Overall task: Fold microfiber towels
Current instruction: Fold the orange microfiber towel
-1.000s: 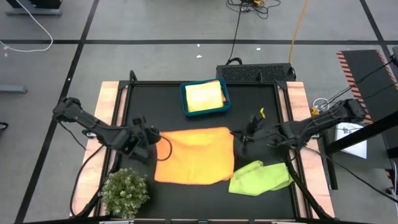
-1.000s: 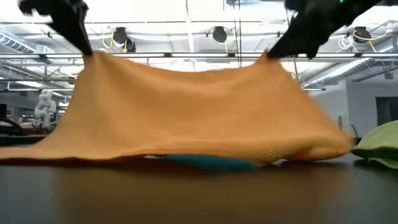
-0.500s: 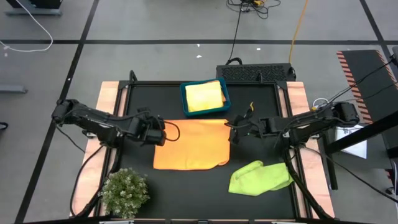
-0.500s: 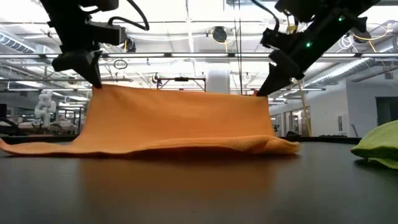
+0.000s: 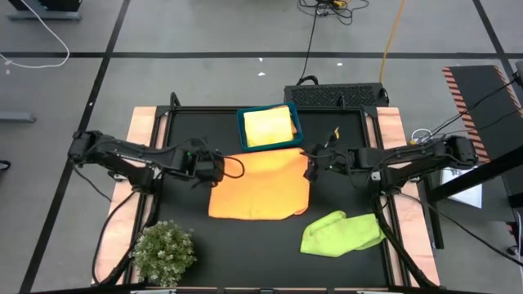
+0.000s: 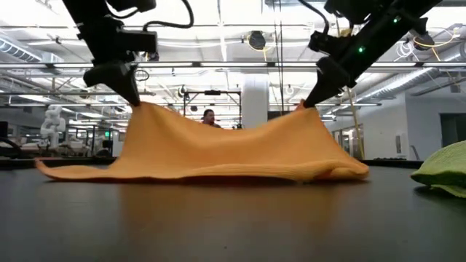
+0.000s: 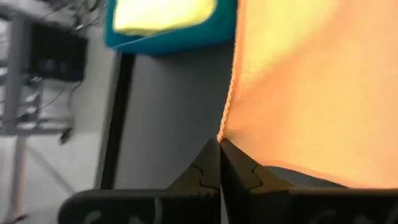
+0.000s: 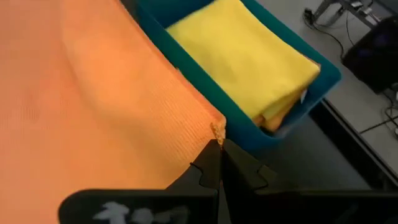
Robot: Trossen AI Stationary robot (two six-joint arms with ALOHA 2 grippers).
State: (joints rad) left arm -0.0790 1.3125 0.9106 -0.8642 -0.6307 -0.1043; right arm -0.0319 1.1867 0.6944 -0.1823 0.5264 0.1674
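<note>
An orange microfiber towel (image 5: 260, 186) is held up by two of its corners over the middle of the black table (image 5: 343, 131), just near of the blue bin (image 5: 242, 135), with its near part resting on the tabletop. The left gripper (image 5: 214, 167) is pinched shut on the towel's far-left corner, and the right gripper (image 5: 312, 162) is pinched shut on the far-right corner; in each wrist view the dark fingertips (image 7: 219, 163) are seen closed tight on the cloth's hem. In the low view the cloth hangs as a shallow tent between the two raised corners, sagging in the middle. A folded yellow towel (image 5: 268, 126) lies in the bin, and a crumpled lime-green towel (image 5: 341, 233) lies at the near right of the table, well apart from the orange one. A small bushy plant (image 5: 165, 251) stands at the near-left corner. The step in hand is judged to be the first fold of the orange towel, with the held edge lifted but not yet laid down. The next move would call for both corners to be carried together toward the near edge, kept level and evenly spaced, then lowered onto the near corners before being released, so that no skew or bunching is left in the fold.
</note>
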